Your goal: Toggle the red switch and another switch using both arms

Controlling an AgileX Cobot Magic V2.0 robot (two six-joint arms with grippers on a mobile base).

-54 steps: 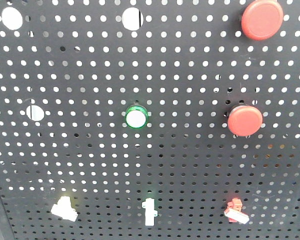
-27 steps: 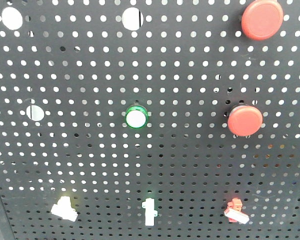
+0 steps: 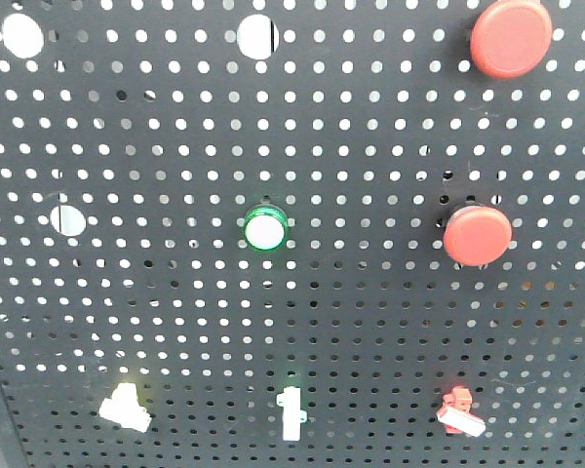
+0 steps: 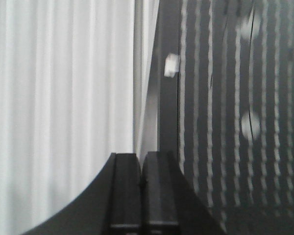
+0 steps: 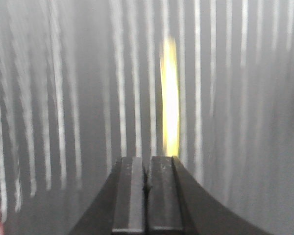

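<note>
In the front view the small red switch (image 3: 460,411) sits low on the right of the black pegboard (image 3: 370,322), its white lever slanting down to the right. The pale cream switch (image 3: 127,407) sits low on the left. Neither arm shows in that view. My left gripper (image 4: 141,156) is shut and empty, beside the board's edge. A small pale block (image 4: 171,64) sticks out of the board ahead of it; I cannot tell which switch it is. My right gripper (image 5: 147,159) is shut and empty, facing the blurred board below a yellow streak (image 5: 170,98).
A white-levered toggle with a green base (image 3: 291,411) stands between the two switches. Above are a green-ringed button (image 3: 266,229) and two big round red buttons (image 3: 511,37) (image 3: 478,234). A white curtain (image 4: 59,98) hangs left of the board.
</note>
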